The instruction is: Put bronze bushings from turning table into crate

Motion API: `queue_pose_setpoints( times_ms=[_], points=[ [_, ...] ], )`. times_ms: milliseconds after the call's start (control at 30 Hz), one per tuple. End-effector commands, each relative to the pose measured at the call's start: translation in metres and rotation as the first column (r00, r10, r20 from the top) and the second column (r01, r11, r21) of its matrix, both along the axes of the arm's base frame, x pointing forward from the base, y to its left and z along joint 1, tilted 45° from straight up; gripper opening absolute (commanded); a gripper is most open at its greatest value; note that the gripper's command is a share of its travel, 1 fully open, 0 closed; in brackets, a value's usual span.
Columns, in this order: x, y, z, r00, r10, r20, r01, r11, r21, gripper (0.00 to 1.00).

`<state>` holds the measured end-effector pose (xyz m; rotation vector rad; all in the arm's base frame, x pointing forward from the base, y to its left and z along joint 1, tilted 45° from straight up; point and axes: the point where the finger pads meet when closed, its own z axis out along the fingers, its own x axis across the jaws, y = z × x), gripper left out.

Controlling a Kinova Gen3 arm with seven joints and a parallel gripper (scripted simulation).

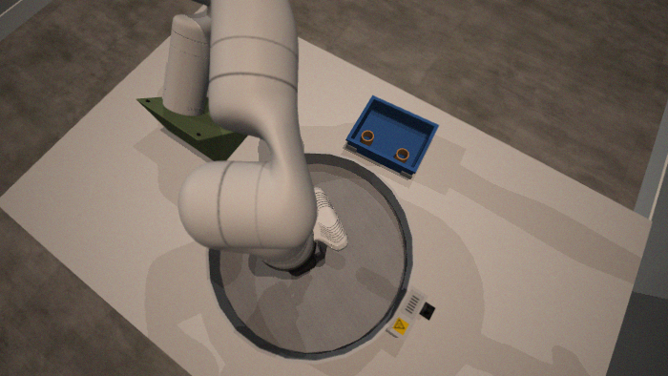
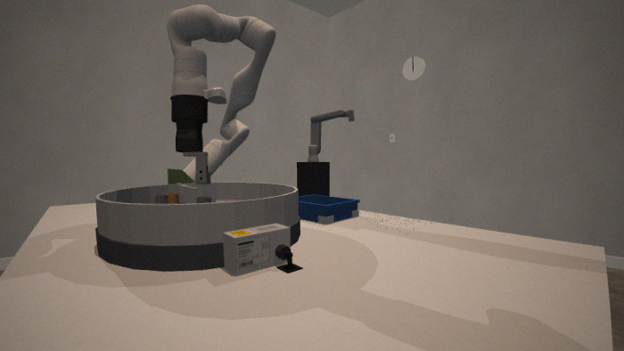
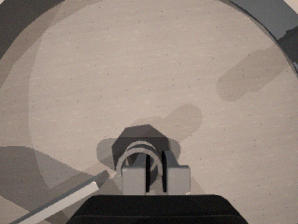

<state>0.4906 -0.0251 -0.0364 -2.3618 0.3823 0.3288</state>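
Observation:
The turning table (image 1: 334,310) (image 2: 156,224) (image 3: 150,65) is a round grey disc inside a raised rim. My gripper (image 2: 202,182) (image 3: 155,164) is over its middle, above the dark hub (image 2: 204,200) (image 3: 120,146). It is shut on the wall of a grey steel bushing (image 3: 121,160); the top view hides the fingers. A bronze bushing (image 2: 173,199) stands on the table beside a grey piece (image 2: 160,199), seen just over the rim. The blue crate (image 1: 395,163) (image 2: 327,214) holds two bronze bushings, one (image 1: 366,142) near the left corner, another (image 1: 402,159) near the right.
A pale bar (image 3: 75,201) reaches over the turning table toward the hub. A drive box (image 1: 412,304) (image 2: 250,254) with a black knob (image 1: 427,310) (image 2: 283,252) stands outside the rim. The green arm mount (image 1: 205,131) is at the back left. The crate stands just outside the rim.

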Motion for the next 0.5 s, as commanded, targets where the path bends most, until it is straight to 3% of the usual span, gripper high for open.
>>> queue_pose_setpoints(
  times_ms=[0,300,467],
  points=[
    [-0.002,0.003,-0.002,1.000,0.003,-0.005,-0.003,1.000,0.002,0.00],
    [-0.002,0.003,-0.002,1.000,0.003,-0.005,-0.003,1.000,0.002,0.00],
    [-0.005,0.018,-0.018,1.000,0.003,-0.005,-0.003,1.000,0.002,0.00]
  ],
)
